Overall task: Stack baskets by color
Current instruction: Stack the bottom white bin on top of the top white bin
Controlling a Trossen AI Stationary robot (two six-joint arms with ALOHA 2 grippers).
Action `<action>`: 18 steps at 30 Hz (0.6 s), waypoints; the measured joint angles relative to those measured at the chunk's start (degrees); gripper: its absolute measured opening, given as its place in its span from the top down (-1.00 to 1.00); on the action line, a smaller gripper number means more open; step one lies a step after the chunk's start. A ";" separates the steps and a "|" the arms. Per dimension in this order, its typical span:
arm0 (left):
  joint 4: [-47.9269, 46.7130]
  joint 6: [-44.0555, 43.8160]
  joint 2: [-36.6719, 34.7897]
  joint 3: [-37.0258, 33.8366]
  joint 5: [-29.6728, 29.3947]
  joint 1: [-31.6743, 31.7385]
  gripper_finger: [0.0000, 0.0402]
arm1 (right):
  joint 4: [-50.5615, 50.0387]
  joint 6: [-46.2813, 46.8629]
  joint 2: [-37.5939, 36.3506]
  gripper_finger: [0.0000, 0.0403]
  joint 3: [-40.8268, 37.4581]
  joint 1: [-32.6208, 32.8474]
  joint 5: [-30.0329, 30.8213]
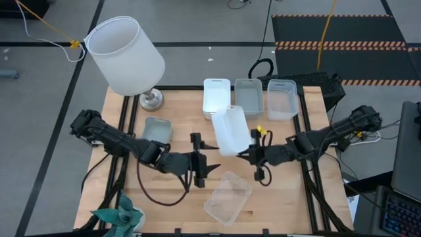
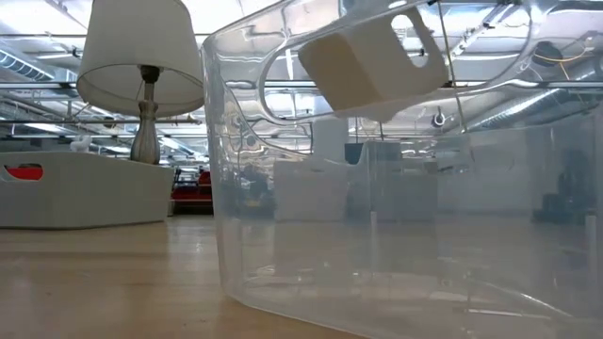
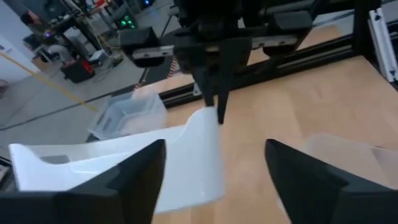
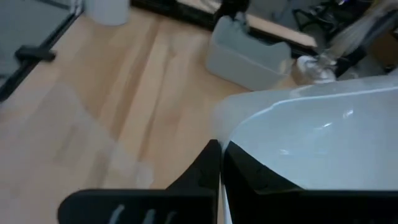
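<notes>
The step in hand looks like a handover of one white basket (image 1: 231,130), held tilted in the air above the middle of the bench (image 1: 309,197). The right gripper (image 1: 248,155) has its jaws pressed together on the thin wall of that basket, as the right wrist view shows, with the white wall pinched between the dark fingers. The left gripper (image 1: 214,167) sits just beside it toward the left edge with its jaws wide apart and nothing between them; in the left wrist view the white basket hangs ahead of its open fingers (image 3: 134,180). The next move probably calls for the left gripper to close on the basket and the right gripper to let go of it, in the air near the middle. By my count six baskets are in view from above: two white (the one held and the one at the far edge), one grey (image 1: 248,96) beside it at the far edge, one grey (image 1: 156,130) toward the left edge, one clear (image 1: 282,98) at the far right, and one clear (image 1: 228,196) near the front edge. A single lamp (image 1: 127,52) stands at the far left corner.
</notes>
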 joint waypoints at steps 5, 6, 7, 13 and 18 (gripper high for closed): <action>-0.19 0.48 0.04 0.29 1.10 2.31 -0.66 | 1.48 0.32 0.00 0.99 -1.03 -2.16 -0.27; -0.27 0.34 0.65 0.32 1.49 2.94 -0.67 | 1.93 0.18 0.00 0.99 -1.46 -2.33 -0.38; -0.06 0.33 1.39 0.40 1.71 3.57 -0.68 | 2.47 -0.26 0.00 0.99 -1.86 -2.40 -0.55; 1.21 3.11 4.88 0.30 5.67 5.48 -0.55 | 3.94 -1.43 1.03 0.99 -2.58 -3.15 -5.32; 2.55 4.59 6.67 0.18 6.08 6.38 -0.42 | 4.12 -4.66 2.36 0.99 -2.59 -3.43 -8.81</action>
